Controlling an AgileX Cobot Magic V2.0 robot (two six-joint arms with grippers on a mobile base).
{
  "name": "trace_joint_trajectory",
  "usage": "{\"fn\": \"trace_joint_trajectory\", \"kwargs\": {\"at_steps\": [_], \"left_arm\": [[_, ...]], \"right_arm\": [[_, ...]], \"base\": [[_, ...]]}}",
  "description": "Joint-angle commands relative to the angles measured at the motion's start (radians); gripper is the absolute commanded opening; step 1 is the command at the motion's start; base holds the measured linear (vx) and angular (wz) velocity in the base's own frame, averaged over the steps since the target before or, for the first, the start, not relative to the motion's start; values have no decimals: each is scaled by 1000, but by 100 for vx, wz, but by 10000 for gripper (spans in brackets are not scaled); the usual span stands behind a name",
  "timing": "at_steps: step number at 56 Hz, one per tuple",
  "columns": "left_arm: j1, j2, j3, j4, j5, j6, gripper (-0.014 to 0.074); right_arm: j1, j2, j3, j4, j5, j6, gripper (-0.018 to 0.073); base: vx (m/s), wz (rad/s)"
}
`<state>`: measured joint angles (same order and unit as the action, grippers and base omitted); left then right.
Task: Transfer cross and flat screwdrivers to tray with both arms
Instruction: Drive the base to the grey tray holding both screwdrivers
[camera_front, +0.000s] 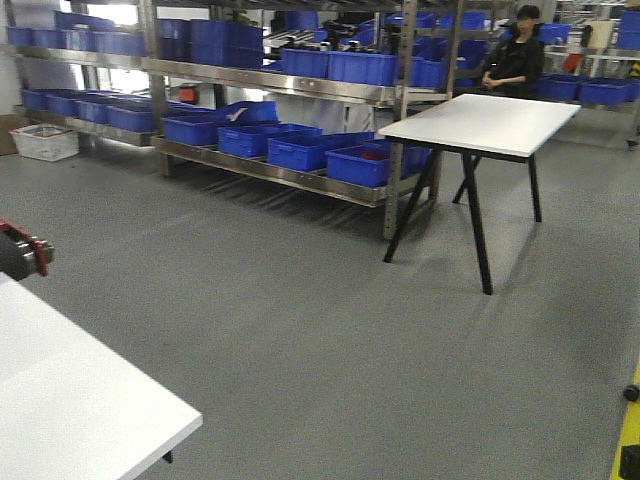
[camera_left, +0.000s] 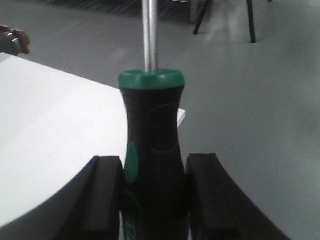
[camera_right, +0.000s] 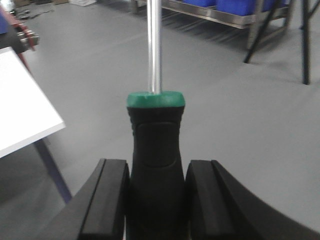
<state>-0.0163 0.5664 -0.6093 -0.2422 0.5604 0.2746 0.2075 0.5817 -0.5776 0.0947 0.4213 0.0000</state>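
My left gripper (camera_left: 154, 195) is shut on a screwdriver (camera_left: 152, 145) with a black handle, green collar and steel shaft pointing up out of frame. It is held above the corner of a white table (camera_left: 45, 130). My right gripper (camera_right: 156, 200) is shut on a second screwdriver (camera_right: 155, 150) of the same look, held over the grey floor beside the white table's corner (camera_right: 20, 100). The tips of both screwdrivers are out of view, so I cannot tell cross from flat. No tray shows in any view. Neither gripper shows in the front view.
The front view shows the near white table (camera_front: 70, 400) at lower left, a second white table (camera_front: 480, 125) on black legs at right, metal shelves with blue bins (camera_front: 290, 150), a person (camera_front: 517, 60) at the back, and a red and black device (camera_front: 25, 250) at the left edge.
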Motion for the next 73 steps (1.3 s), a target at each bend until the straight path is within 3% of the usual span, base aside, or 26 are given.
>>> {"fn": "trace_joint_trajectory", "kwargs": {"at_steps": [1,34,73], "left_arm": [[-5,-2,-29,-17,-92,-10,3],[-5,-3,-29,-17,-92,-10,3],[-5,-3,-29,-17,-92,-10,3]], "right_arm": [[0,-2,-29,-7,-90,-7,-8],[0,-2,-29,-7,-90,-7,-8],[0,-2,-29,-7,-91,-7,-8]], "base": [[6,-54],[19,-42],[42,-21]]}}
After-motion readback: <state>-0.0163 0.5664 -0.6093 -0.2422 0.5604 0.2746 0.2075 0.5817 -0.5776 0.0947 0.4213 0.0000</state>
